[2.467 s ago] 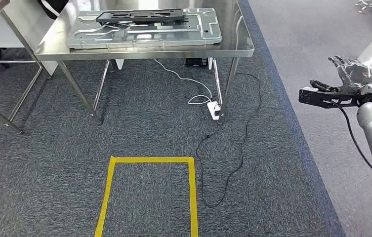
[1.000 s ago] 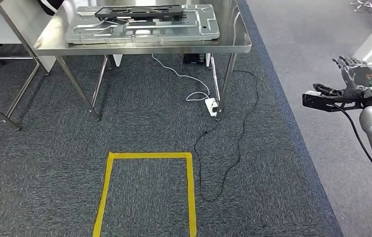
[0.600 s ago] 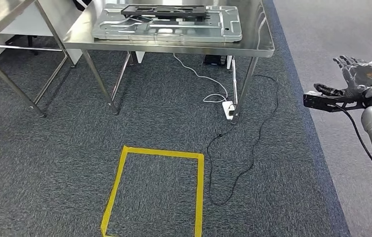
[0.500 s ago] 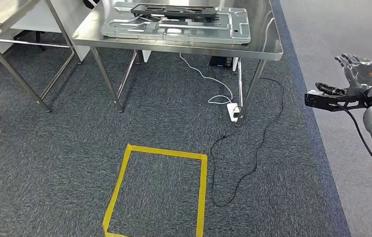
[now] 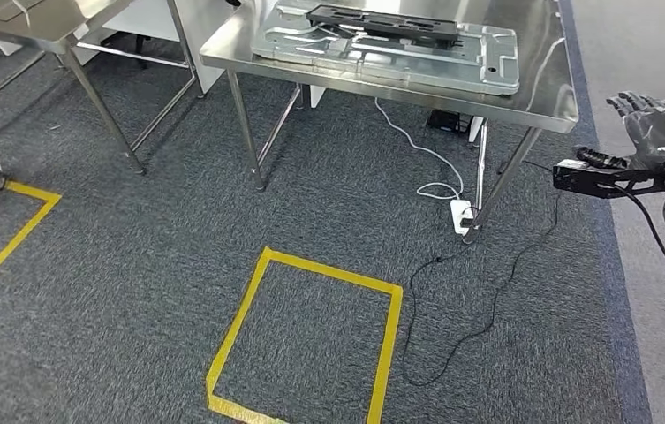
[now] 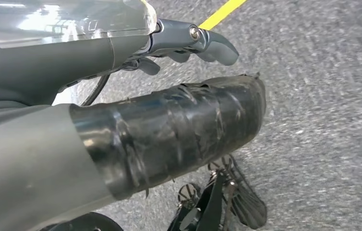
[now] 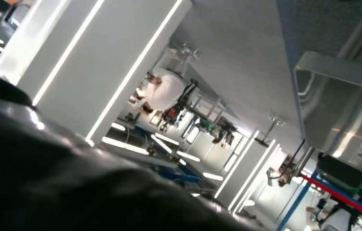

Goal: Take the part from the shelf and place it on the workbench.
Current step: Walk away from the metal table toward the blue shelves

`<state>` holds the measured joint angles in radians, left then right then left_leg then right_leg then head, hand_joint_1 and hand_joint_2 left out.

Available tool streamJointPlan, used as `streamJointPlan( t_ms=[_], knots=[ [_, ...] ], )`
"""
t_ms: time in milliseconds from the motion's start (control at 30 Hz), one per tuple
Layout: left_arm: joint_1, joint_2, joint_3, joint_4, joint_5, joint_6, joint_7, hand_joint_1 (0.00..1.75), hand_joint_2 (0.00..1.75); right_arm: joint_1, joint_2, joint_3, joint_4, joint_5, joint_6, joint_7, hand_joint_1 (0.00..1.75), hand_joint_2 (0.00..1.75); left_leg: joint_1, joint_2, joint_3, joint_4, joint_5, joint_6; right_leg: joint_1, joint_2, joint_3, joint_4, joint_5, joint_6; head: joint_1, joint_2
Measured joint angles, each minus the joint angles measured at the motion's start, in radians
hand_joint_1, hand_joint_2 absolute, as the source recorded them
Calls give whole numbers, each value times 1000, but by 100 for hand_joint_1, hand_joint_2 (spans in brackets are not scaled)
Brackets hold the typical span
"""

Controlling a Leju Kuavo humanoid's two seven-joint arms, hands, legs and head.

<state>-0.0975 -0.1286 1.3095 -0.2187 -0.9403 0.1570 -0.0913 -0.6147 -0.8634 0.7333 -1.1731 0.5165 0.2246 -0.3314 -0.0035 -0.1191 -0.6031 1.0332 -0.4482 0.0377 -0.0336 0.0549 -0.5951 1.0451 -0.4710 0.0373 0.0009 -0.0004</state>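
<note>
meanwhile, the thing that matters is where the part (image 5: 385, 21) lies from the raised right hand (image 5: 658, 131): the long black part rests on a silver tray (image 5: 452, 64), which sits on the steel workbench (image 5: 540, 99) at the far side of the head view, ahead of the robot and off to the left of that hand, well apart from it. the part's long axis runs across the view, roughly along the bench's near edge, so it presents its long flank toward the robot and not an end. the right hand is held up beside the bench's right corner, fingers spread and nothing in them, palm facing outward as far as i can judge. the left hand (image 6: 121, 130) appears close in the left wrist view, hanging low over the grey carpet (image 5: 178, 265) near a strip of yellow floor tape (image 5: 302, 265); its thick taped thumb and a darker finger are apart and hold nothing. of the two, the right hand is the nearer to the bench and to the part. since the part looks already set on the bench, i judge the placing done or nearly so, though no shelf is visible here to check that against. a white power strip (image 5: 461, 215) and its cables lie under the bench's right leg.
</note>
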Motion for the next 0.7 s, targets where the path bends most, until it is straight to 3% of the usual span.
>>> streamJointPlan(
  t_ms=[67, 133, 200, 267, 300, 333, 367, 433, 467, 500, 567, 633, 700],
  knots=[
    [4, 0, 0, 0, -2, 0, 0, 0, 0, 1, -6, -2, -12, -1, 2, 1, 0, 0, 1, -13, -8, -1, 2, -10, 0, -24, 1, -4, 4, -12, 0, 0],
    [6, -1, 0, 0, -2, 0, 0, 0, 0, 2, -8, -5, -23, -1, 3, 3, 0, 0, -2, 24, -26, 35, -22, -19, -4, -45, 5, -10, 7, -28, 0, 0],
    [4, -1, 0, 0, -2, 1, 0, 0, 0, 3, -12, -7, -29, -1, 3, 5, 0, 0, -2, 86, -81, 150, -85, -27, -1, -68, 7, -14, 6, -38, -1, 0],
    [2, -1, -1, 0, -2, 1, 0, 0, 0, 4, -15, -8, -31, -1, 3, 8, 0, 0, 3, 110, -141, 271, -132, -31, 2, -92, 7, -13, 5, -41, -1, 0],
    [3, -2, -1, 0, -2, 1, 0, 0, 0, 5, -15, -8, -32, -1, 3, 9, 0, 0, 4, 113, -149, 288, -129, -31, 3, -104, 7, -13, 4, -41, -1, 0],
    [3, -2, -1, 0, -2, 1, 0, 0, 0, 7, -15, -8, -33, -1, 3, 9, 0, 0, 5, 116, -136, 263, -107, -29, 5, -115, 9, -13, 3, -41, -1, 0],
    [4, -2, -1, 0, -2, 1, 0, 0, 0, 8, -16, -9, -34, -1, 3, 9, 0, 0, 4, 125, -103, 201, -74, -24, 6, -127, 12, -13, 1, -40, -1, 0],
    [3, 0, -1, 0, -2, 1, -1, 0, 0, 11, -19, -10, -39, -4, 3, 10, 0, 0, -6, 169, -28, 58, -22, -7, 11, -150, 19, -13, -4, -36, -1, 0],
    [2, 1, -1, 0, -3, 2, -1, 0, 0, 13, -21, -10, -42, -6, 3, 10, 0, 0, -11, 184, -6, 14, -11, 0, 13, -162, 22, -13, -6, -33, -1, 0],
    [2, 2, -1, 0, -4, 2, -1, 0, 0, 16, -24, -10, -45, -8, 2, 10, 0, 0, -16, 190, 1, -5, -10, 5, 15, -174, 24, -14, -8, -28, -1, 0],
    [2, 2, -1, 0, -7, 2, -1, 0, 0, 20, -24, -10, -51, -11, 2, 10, 0, 0, -15, 165, 2, -14, -4, 11, 15, -191, 30, -20, -10, -18, -1, 0],
    [4, 2, -2, 0, -10, 1, -1, 0, 0, 27, -25, -11, -57, -14, 2, 11, 0, 0, -8, 141, 13, -33, 8, 19, 11, -154, 28, -1, -29, -8, -1, 0],
    [3, 1, -4, 0, -11, -1, 0, 0, 0, 40, -38, -11, -62, -17, 0, 13, 0, 0, -4, 118, 19, -44, 17, 25, 7, -86, -13, 91, -83, -4, 0, 0]
  ],
)
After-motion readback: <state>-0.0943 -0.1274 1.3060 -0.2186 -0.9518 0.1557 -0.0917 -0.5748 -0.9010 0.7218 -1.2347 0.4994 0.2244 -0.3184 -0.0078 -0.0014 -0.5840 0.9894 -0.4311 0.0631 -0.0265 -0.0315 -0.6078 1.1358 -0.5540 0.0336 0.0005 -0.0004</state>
